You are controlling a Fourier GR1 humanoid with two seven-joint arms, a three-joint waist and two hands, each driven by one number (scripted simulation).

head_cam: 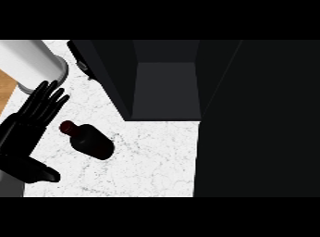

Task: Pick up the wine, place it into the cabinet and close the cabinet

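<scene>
Fingers point(45, 101) of the left hand point(16, 134) are lying straight and spread over the table's left edge, holding nothing. The wine bottle point(91, 141) is standing upright on the white marbled table point(149, 157), just beside that hand near the left edge. An open black cabinet point(166, 78) is standing at the far edge, its right part merging into blackness that is hiding the table's right side. A pale cylinder point(33, 60) is sitting at the far left corner, partly cut off.

The wine bottle point(89, 140) is dark red, counter point(152, 159) grey-veined white, cabinet point(166, 88) black.
</scene>
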